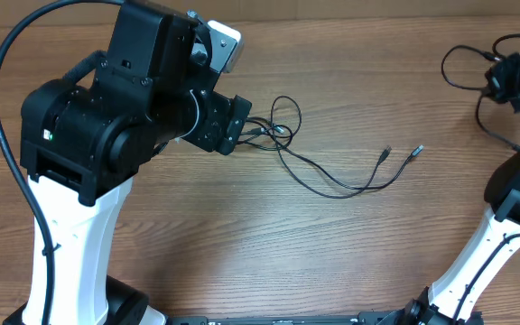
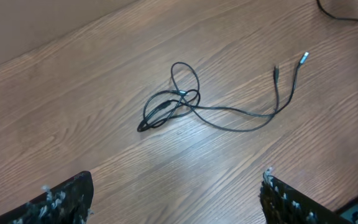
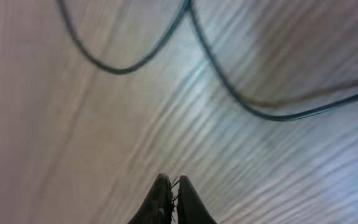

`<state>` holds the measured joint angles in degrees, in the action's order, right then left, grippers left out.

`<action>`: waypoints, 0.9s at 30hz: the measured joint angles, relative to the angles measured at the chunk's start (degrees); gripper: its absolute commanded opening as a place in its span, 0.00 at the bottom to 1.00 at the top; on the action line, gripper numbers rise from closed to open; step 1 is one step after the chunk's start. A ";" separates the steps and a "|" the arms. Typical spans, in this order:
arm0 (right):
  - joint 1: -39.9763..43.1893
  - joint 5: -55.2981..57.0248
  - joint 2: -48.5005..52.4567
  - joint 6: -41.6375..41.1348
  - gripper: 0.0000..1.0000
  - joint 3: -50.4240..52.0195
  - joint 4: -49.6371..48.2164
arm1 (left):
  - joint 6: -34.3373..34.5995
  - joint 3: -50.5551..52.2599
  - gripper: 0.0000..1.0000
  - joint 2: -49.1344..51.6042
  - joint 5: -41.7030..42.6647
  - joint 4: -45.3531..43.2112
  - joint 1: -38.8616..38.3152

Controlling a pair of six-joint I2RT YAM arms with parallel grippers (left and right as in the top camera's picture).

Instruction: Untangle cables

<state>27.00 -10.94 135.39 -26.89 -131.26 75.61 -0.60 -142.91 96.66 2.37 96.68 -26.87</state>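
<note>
Left tool [image 2: 174, 182] released above looped cables [image 2: 182, 94] on bench [image 2: 73, 112]; right tool [image 3: 171, 186] clenched, far right, over second cable [image 3: 120, 71].

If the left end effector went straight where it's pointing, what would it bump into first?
Probably the tangled loops of the cable on the table. The open left end effector points at them with nothing between, though depth is unclear and it might touch wood just beside them.

Soft, even light leaves a pale sheen on the table [image 2: 73, 93] just below the cables [image 2: 182, 94], while the right wrist view is heavily blurred.
</note>
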 measured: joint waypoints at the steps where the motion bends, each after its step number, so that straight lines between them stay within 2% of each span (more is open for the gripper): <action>1: 0.00 1.14 0.00 0.57 0.04 0.63 -0.52 | 0.00 0.00 0.86 0.00 0.09 0.00 0.00; 4: -0.04 4.35 0.00 2.23 0.04 4.02 -3.91 | -0.02 0.00 0.86 0.00 0.42 0.02 0.00; 13: -0.04 6.40 0.11 5.31 0.04 22.60 -23.47 | -0.04 0.00 0.86 0.00 0.61 0.02 0.00; 21: -0.04 5.88 -0.87 6.45 0.04 28.22 -39.78 | -0.46 0.00 0.86 0.00 0.63 0.04 0.00; 27: -0.04 5.84 0.24 10.54 0.04 30.14 -52.35 | -0.66 0.00 0.86 0.00 0.79 0.07 0.00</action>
<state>26.96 -5.10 135.63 -16.36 -101.12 23.27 -1.26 -142.91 96.66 3.16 96.75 -26.87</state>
